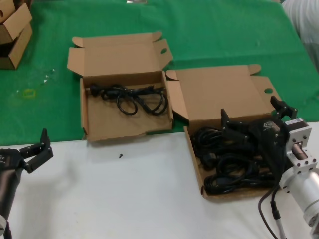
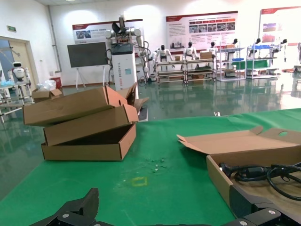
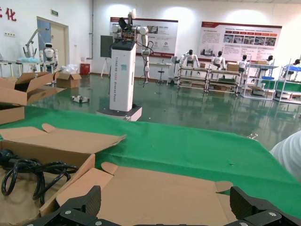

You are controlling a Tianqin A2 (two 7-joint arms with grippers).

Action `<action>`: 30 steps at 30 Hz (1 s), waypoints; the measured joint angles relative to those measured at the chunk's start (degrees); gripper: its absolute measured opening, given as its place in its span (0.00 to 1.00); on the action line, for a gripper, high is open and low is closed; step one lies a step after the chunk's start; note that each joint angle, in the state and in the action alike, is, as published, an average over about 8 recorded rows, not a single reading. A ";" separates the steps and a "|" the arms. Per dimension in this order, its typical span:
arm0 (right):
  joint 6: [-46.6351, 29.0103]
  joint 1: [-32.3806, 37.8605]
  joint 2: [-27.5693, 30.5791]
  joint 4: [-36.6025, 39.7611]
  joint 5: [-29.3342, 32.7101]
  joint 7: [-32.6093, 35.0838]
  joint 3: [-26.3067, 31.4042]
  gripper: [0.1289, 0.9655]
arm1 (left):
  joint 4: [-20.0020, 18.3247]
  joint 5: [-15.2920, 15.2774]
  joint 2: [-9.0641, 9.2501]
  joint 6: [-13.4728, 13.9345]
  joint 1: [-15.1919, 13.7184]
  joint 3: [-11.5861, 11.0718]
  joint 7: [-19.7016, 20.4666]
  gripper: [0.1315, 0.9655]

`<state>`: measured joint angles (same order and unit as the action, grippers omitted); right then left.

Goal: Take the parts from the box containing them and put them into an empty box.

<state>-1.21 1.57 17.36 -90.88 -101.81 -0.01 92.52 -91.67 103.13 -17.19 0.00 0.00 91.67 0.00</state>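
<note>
Several black power cords (image 1: 234, 159) lie tangled in the wide shallow tray (image 1: 195, 159) on the right, its broad lid (image 1: 224, 92) folded back. My right gripper (image 1: 251, 112) hovers open over the tray's rear half with nothing between its fingers; in the right wrist view the gripper (image 3: 164, 197) faces that lid (image 3: 155, 188). The squarer mailer box (image 1: 83, 109) stands to the tray's left and holds one looped cord (image 1: 132, 97), which also shows as a cord (image 2: 256, 173) in the left wrist view. My left gripper (image 1: 47, 144) waits open and empty at the near left over the white table.
Small stacked cartons (image 1: 12, 32) sit at the back left on the green cloth (image 1: 224, 30). A tiny black speck (image 1: 120, 156) lies on the white table (image 1: 124, 199) in front of the mailer. A white, ribbed object (image 1: 304, 20) stands at the far right.
</note>
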 joint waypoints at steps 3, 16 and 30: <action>0.00 0.00 0.00 0.00 0.00 0.00 0.00 1.00 | 0.00 0.00 0.00 0.00 0.00 0.00 0.00 1.00; 0.00 0.00 0.00 0.00 0.00 0.00 0.00 1.00 | 0.00 0.00 0.00 0.00 0.00 0.00 0.00 1.00; 0.00 0.00 0.00 0.00 0.00 0.00 0.00 1.00 | 0.00 0.00 0.00 0.00 0.00 0.00 0.00 1.00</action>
<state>-1.21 1.57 17.36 -90.88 -101.81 -0.01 92.52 -91.67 103.13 -17.19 0.00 0.00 91.67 0.00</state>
